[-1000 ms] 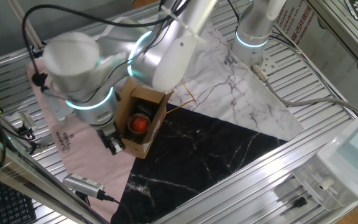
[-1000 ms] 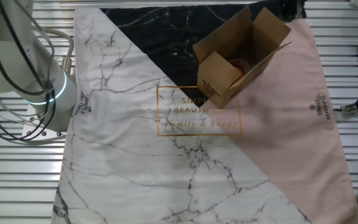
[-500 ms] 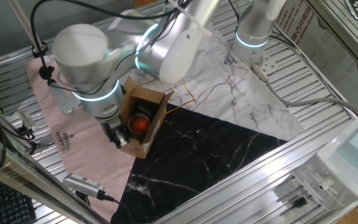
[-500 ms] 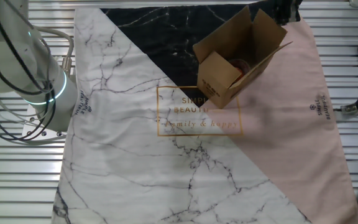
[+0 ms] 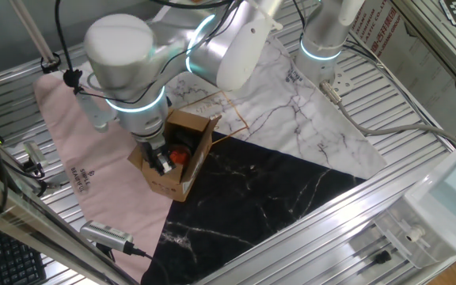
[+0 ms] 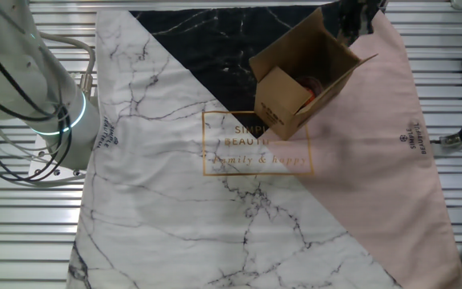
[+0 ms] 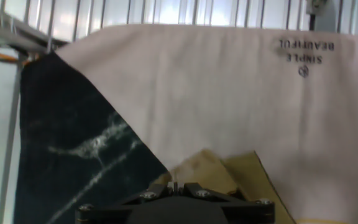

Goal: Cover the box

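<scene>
The box point(image 5: 167, 187) is a small brown cardboard carton standing open on the cloth, with its flaps up. A round orange-red thing point(image 5: 181, 157) lies inside it. In the other fixed view the box point(image 6: 283, 100) stands at the top centre, and its far flap meets my gripper point(image 6: 351, 26). My gripper point(image 5: 162, 164) hangs at the box's pink-side rim, against the flap there, and its dark fingers sit close together with nothing held. The hand view shows my shut gripper point(image 7: 176, 185) just above a brown flap of the box point(image 7: 213, 168).
A three-part cloth lies under everything: pink point(image 7: 229, 93), black marble point(image 5: 267, 190) and white marble point(image 6: 183, 217). A second arm's base point(image 6: 50, 112) stands at the cloth's edge. A silver camera with a cable point(image 5: 107, 234) is mounted above the front edge of the slatted metal table point(image 5: 386, 95).
My arm has swung from over the pink cloth beside the box towards the box. The gripper now sits at the box's flap and rim. The box has stayed put.
</scene>
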### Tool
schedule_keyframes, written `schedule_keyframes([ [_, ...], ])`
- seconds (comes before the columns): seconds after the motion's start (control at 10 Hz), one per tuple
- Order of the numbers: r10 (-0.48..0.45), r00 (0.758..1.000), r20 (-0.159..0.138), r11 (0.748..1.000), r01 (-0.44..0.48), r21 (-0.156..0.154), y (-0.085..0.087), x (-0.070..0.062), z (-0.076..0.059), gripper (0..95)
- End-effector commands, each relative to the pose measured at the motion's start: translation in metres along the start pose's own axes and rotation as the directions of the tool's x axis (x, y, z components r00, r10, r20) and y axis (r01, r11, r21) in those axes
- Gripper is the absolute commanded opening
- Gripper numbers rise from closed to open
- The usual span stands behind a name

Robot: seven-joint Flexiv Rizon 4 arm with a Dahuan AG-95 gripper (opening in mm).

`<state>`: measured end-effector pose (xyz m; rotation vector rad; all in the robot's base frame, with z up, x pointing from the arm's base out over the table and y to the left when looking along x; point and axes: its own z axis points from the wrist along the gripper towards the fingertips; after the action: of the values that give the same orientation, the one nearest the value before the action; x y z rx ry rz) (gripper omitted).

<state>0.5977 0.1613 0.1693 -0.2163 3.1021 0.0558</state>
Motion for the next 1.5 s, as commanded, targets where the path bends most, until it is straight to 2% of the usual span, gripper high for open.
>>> schedule_keyframes([
  [0.1, -0.008, 1.000, 0.000, 1.000, 0.008, 0.002, -0.006, 0.011, 0.004, 0.0],
  [0.3, -0.014, 1.000, 0.005, 1.000, 0.014, 0.000, -0.013, 0.023, 0.011, 0.0],
  [0.5, -0.014, 1.000, 0.012, 1.000, 0.014, -0.003, -0.017, 0.029, 0.014, 0.0],
  [0.8, 0.001, 1.000, 0.016, 1.000, -0.001, -0.019, -0.017, 0.027, 0.019, 0.0],
  [0.9, 0.004, 1.000, 0.020, 1.000, -0.003, -0.020, -0.015, 0.025, 0.026, 0.0],
  [1.2, 0.004, 1.000, 0.025, 1.000, -0.004, -0.020, -0.015, 0.022, 0.039, 0.0],
  [1.5, 0.001, 1.000, 0.022, 1.000, -0.001, -0.017, -0.016, 0.020, 0.044, 0.0],
])
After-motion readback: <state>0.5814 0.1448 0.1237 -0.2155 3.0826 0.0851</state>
